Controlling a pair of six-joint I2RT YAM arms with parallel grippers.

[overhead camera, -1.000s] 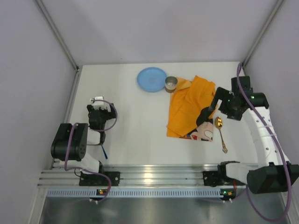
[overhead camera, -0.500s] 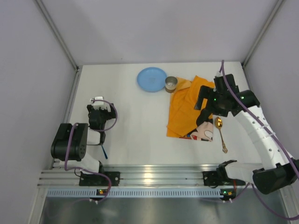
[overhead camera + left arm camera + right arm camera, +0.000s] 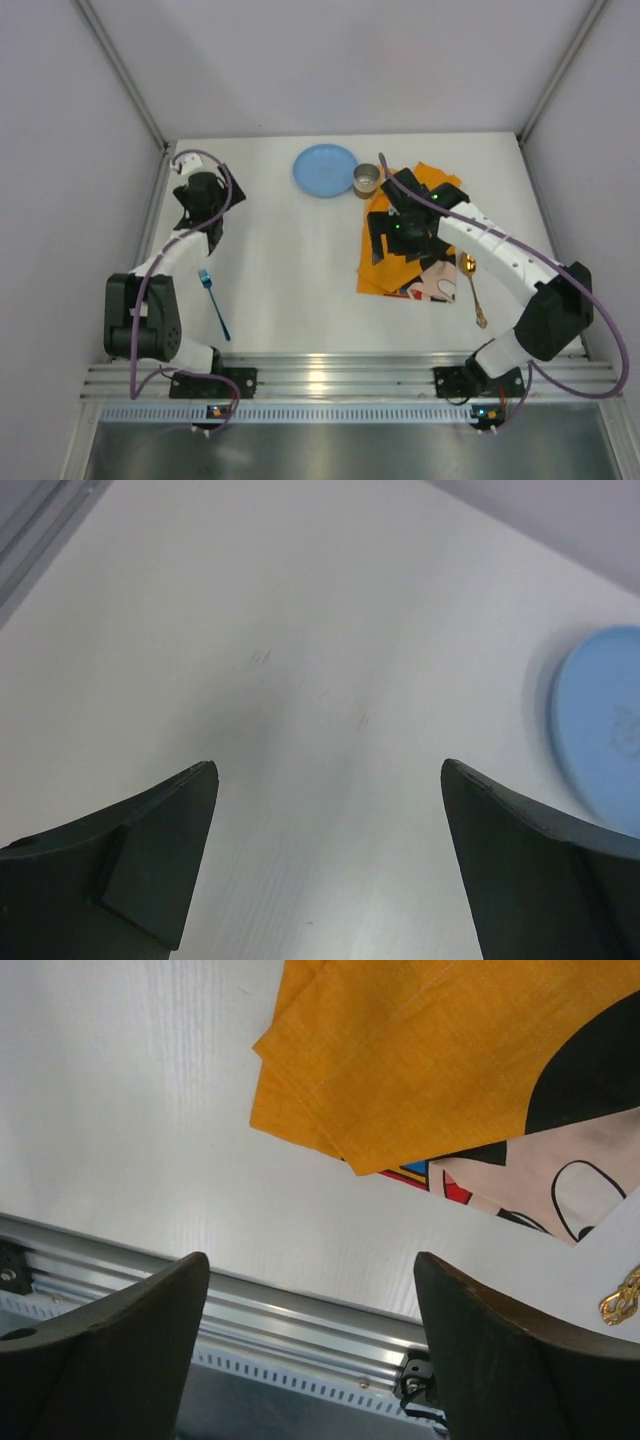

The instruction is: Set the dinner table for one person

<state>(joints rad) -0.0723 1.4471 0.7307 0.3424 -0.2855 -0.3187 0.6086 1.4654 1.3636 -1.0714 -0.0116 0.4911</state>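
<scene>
The dinner table (image 3: pixel 285 270) is a white tabletop. At its far middle lies a blue plate (image 3: pixel 325 170) (image 3: pixel 605 730), with a small metal cup (image 3: pixel 367 180) beside it. An orange Mickey Mouse cloth (image 3: pixel 395 265) (image 3: pixel 420 1060) is spread right of centre. A gold spoon (image 3: pixel 472 290) (image 3: pixel 622 1300) lies to its right, and a blue fork (image 3: pixel 213 303) lies near the left. My right gripper (image 3: pixel 388 245) (image 3: pixel 310 1260) hangs open above the cloth, empty and facing the near edge. Over bare table at the far left, my left gripper (image 3: pixel 205 205) (image 3: pixel 328 770) is open and empty.
An aluminium rail (image 3: pixel 320 380) (image 3: pixel 300 1330) runs along the near edge with both arm bases on it. Grey walls with metal corner posts (image 3: pixel 120 70) close in the left, far and right sides.
My right arm has swung left from beside the spoon to above the cloth. My left arm has stretched out towards the far left, uncovering the blue fork.
</scene>
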